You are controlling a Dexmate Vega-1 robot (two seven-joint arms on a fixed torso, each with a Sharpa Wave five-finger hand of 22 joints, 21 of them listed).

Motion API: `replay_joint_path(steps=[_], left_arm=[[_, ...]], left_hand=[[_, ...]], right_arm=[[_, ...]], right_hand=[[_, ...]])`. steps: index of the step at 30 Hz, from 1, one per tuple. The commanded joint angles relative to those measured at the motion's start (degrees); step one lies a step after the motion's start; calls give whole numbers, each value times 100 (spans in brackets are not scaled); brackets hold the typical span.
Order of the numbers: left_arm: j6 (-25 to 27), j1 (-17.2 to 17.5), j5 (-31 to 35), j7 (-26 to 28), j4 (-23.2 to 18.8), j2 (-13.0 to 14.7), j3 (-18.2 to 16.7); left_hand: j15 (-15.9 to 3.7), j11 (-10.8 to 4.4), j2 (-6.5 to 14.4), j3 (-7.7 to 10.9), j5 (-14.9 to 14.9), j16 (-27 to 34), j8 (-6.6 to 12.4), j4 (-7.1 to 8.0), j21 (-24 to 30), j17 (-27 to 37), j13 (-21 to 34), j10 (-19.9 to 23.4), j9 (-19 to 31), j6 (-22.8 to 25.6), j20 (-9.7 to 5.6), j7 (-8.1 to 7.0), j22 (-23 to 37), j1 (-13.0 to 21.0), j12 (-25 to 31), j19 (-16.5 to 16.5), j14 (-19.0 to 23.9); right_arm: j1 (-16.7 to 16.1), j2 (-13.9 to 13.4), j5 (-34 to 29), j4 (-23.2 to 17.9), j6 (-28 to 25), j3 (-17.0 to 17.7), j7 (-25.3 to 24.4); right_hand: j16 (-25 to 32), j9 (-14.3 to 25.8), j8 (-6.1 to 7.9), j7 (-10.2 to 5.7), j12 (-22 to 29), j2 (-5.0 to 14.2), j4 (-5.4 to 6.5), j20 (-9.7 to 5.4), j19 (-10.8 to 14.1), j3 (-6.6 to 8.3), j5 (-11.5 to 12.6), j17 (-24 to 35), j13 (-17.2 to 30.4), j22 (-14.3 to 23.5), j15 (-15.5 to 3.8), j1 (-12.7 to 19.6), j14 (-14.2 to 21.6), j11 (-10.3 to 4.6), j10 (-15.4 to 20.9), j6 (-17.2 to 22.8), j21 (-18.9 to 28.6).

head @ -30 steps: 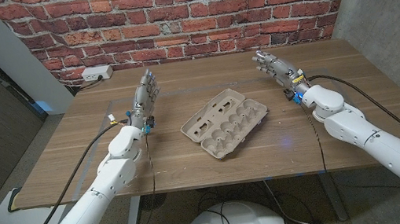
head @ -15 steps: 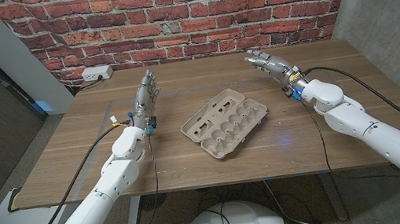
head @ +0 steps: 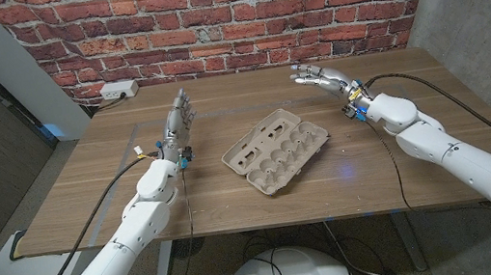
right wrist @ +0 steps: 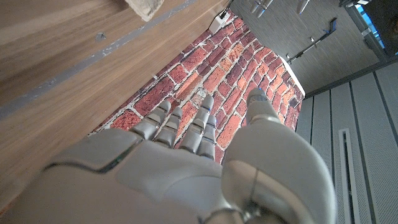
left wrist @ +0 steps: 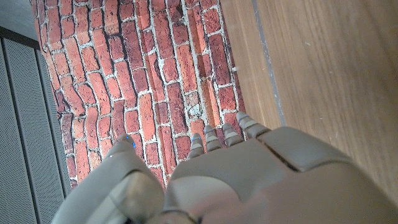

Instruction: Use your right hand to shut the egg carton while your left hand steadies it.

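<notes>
Right robot hand (head: pixel 318 77) hangs over the far right part of the desk (head: pixel 88 195), fingers spread and stretched toward the desk's middle, holding nothing; in the right wrist view the same robot hand (right wrist: pixel 186 168) shows its fingers apart, pointing at the brick wall (head: pixel 237 12). Left robot hand (head: pixel 180 118) is held level over the far left part of the desk, fingers extended and close together, also holding nothing; the left wrist view shows its fingertips (left wrist: pixel 214 134) side by side against the brick. Between the two lies the egg carton (head: pixel 275 149), open and flat on the desk near the centre, set at a diagonal: the cupped half toward the near edge, the lid half toward the far edge. Neither robot hand touches it. The right one is well apart from it, beyond the carton's far right corner; the left one is well apart too, off its left end. Bare wood surrounds the carton on all sides, with a wide strip toward the near edge and open stretches to both side edges. A white power strip (head: pixel 119 90) rests at the far left corner, by the wall.
</notes>
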Motion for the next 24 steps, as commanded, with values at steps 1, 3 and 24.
replay_joint_path(steps=[1, 3, 24], left_arm=[[-35, 155, 37, 86, -224, 99, -89], [-15, 201, 25, 80, -279, 136, -103], [113, 312, 1, 171, -430, 201, -152]], left_hand=[[-184, 1, 10, -18, 24, 3, 0, 4, 42, 12, 30, 26, 8, 8, -53, -40, 14, 41, 7, 9, -2], [-185, -1, 11, -19, 24, 2, 1, 4, 40, 12, 30, 26, 8, 8, -52, -47, 14, 41, 7, 5, -5], [-178, 13, 13, -40, 25, -9, 9, 6, 36, 13, 31, -16, 8, 35, -71, -35, 14, 39, -12, -6, -38]], right_arm=[[158, -143, -1002, -180, 213, -208, -369], [187, -179, -1238, -245, 201, -252, -481], [761, -250, -2845, -209, 226, -734, -942]], right_hand=[[38, 33, 26, 0, 40, -6, 1, -130, 48, 58, 4, 3, 15, 7, -627, 123, 83, -20, 109, 72, 40], [36, 33, 17, 3, 47, 2, 0, -137, 50, 67, 6, 3, 16, 7, -641, 151, 86, -24, 132, 62, 40], [59, 47, -248, -59, 41, 118, 56, -233, 140, 120, 18, 28, 127, 11, -833, 558, 229, -56, 78, -637, 51]])
